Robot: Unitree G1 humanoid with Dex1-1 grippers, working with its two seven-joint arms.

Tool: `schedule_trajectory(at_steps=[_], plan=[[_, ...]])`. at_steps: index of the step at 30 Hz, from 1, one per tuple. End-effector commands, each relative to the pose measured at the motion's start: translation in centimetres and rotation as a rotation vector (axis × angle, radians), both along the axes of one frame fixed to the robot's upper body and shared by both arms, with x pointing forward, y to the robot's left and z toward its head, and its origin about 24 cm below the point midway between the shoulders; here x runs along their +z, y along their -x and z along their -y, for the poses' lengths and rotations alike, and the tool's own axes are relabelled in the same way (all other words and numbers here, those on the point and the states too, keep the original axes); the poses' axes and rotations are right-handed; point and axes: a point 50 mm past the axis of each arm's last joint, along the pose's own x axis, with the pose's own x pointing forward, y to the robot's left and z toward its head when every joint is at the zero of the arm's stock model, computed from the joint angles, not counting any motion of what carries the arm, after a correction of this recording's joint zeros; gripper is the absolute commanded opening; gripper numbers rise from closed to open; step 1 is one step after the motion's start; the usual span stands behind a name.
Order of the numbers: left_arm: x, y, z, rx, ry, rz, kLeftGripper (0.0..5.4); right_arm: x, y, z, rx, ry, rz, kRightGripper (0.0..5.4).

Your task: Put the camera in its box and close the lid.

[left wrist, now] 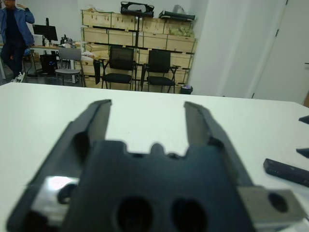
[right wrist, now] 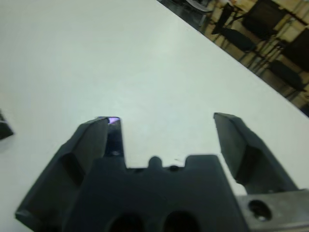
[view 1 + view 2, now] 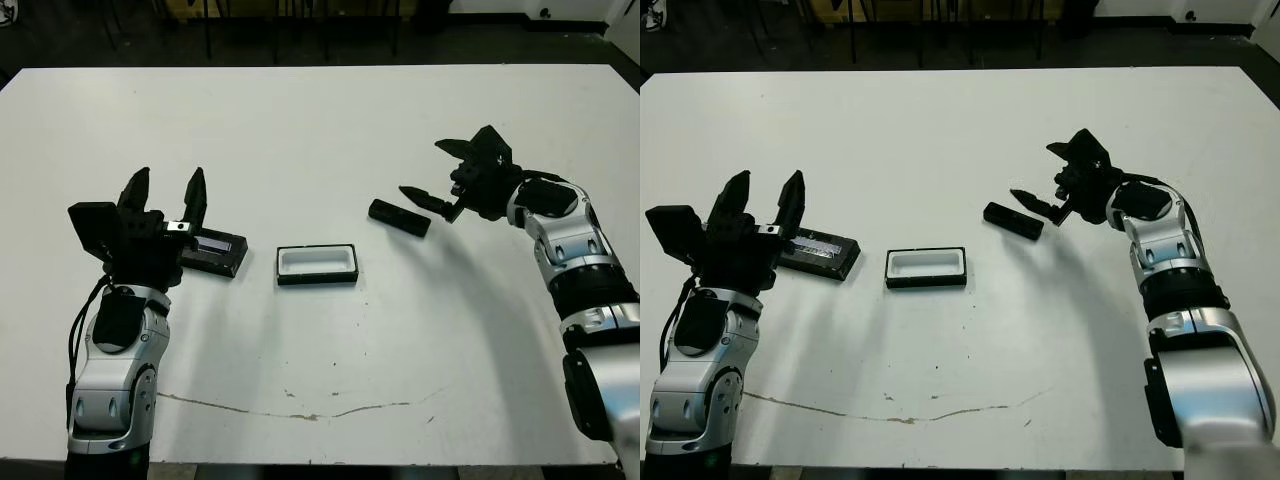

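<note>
1. Locate the right gripper (image 2: 166, 133). Its black body fills the lower part of the right wrist view, with two black fingers (image 2: 94, 145) rising from it.
2. Confirm that the fingers stand spread apart, with bare white table (image 2: 87, 53) showing in the gap between them.
3. Note the small violet glint at the tip of one finger.
4. Observe a dark object cut off at the frame edge; you cannot identify it from here.
5. Beyond the table's far edge, note black chairs (image 2: 244, 34), blurred.
</note>
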Motion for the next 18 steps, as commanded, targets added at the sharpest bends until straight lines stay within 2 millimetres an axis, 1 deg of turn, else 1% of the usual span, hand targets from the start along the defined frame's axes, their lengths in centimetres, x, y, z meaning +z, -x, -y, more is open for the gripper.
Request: schedule_trajectory(at_steps=[1,9,13,14,16,18], plan=[[-0.6,0.1,-0.3,0.011,0.002,-0.044,3.88,-0.5,0.2,0.2,0.018,-0.022,-0.053,5.40],[-0.7,0.1,-0.2,0.008,-0.005,-0.046,3.56,-1.3,0.4,0.6,0.046,-0.039,-0.128,5.40],[-0.7,0.0,-0.2,0.005,-0.015,-0.047,3.92,-1.6,0.5,0.7,0.055,-0.017,-0.143,5.40],[-0.7,0.0,-0.2,0.005,-0.018,-0.045,3.93,-1.7,0.5,0.7,0.054,-0.017,-0.150,5.40],[-0.7,0.0,-0.2,0.002,-0.018,-0.043,3.86,-2.0,0.5,0.7,0.046,-0.018,-0.174,5.40],[-0.7,0.0,-0.2,0.004,-0.016,-0.046,3.60,-2.2,0.5,0.7,0.041,-0.002,-0.172,5.40]])
